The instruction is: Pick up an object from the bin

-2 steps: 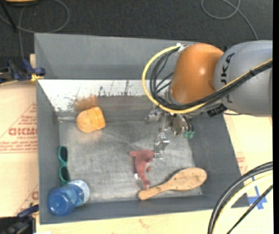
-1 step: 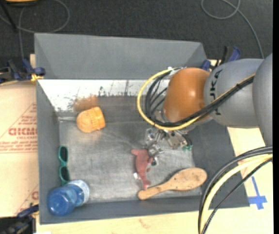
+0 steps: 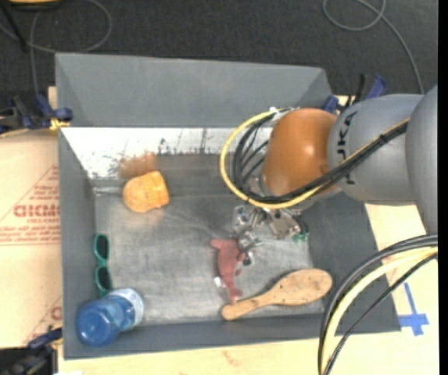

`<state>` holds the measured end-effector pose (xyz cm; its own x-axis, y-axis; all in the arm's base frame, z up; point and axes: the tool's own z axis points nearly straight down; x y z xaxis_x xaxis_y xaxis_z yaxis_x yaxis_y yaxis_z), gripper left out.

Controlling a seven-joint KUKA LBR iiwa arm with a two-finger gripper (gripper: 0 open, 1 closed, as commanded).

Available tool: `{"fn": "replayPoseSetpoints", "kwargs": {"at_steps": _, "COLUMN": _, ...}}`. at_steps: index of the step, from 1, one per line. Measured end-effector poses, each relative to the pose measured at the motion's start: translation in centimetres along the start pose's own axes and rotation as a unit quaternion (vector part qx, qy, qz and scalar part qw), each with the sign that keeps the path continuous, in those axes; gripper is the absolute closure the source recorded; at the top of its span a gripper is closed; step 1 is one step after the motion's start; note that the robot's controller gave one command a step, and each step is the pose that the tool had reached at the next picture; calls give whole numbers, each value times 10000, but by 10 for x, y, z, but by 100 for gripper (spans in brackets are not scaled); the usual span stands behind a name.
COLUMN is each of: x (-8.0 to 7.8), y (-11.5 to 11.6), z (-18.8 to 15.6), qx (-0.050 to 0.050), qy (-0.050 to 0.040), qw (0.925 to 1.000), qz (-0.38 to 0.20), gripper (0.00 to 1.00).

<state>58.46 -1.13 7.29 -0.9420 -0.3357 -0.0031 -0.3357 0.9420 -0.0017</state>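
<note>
The tool [image 3: 249, 237] is seen low in the right middle of the grey bin [image 3: 73, 209], at the upper end of a small pink-red toy [image 3: 227, 266] lying just beside a wooden hairbrush [image 3: 282, 294]. Whether it is spread or pressed together cannot be told. For a clean pick, the toy's narrow body should be straddled squarely and the brush left undisturbed.

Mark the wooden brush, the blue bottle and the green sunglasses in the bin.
wooden brush [image 3: 303, 285]: camera view, on its oval head.
blue bottle [image 3: 100, 320]: camera view, on its blue body.
green sunglasses [image 3: 102, 277]: camera view, on the lower lens.
</note>
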Motion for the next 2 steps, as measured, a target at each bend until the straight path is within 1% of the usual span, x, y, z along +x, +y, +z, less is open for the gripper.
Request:
{"fn": "replayPoseSetpoints", "kwargs": {"at_steps": 1, "x": 27, "y": -4, "z": -4, "qx": 10, "qy": -51, "qw": 9979, "qz": -638, "gripper": 100}}
{"fn": "replayPoseSetpoints", "kwargs": {"at_steps": 2, "x": -8, "y": -47, "z": -145, "qx": 3, "qy": -12, "qw": 9987, "qz": -518, "gripper": 100}}
